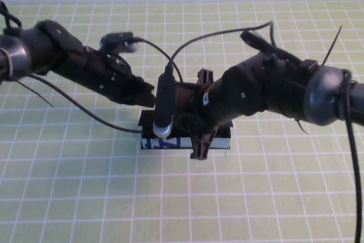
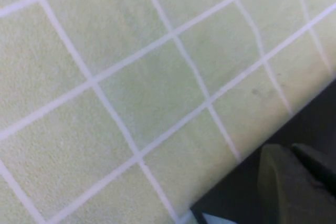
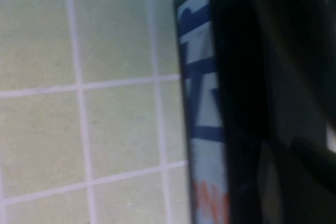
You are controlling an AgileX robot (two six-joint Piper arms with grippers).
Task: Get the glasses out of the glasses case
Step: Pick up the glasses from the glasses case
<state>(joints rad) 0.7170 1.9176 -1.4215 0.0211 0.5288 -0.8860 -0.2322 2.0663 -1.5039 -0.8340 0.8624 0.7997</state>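
A pale green bench (image 1: 68,197) ruled with a white grid fills the high view, with a plain pale wall across the top edge. Two black arms reach in from the upper left and the right of the frame and meet at the centre, directly over the glasses case (image 1: 170,140). The case lies flat at frame centre with its long axis running left to right; only its pale blue lettered front strip shows clearly below the arms, and its top is largely covered. The right end effector (image 1: 200,146) sits low over the case's right half, its tip over the middle of the top, so it looks the nearer one for working on the case. The left end effector (image 1: 149,99) is at the case's upper left corner. Both end effectors are clenched. The glasses themselves cannot be seen; presumably they lie inside the case. Both wrist views show a black case edge close against bare grid. The surrounding bench offers free room on all sides.
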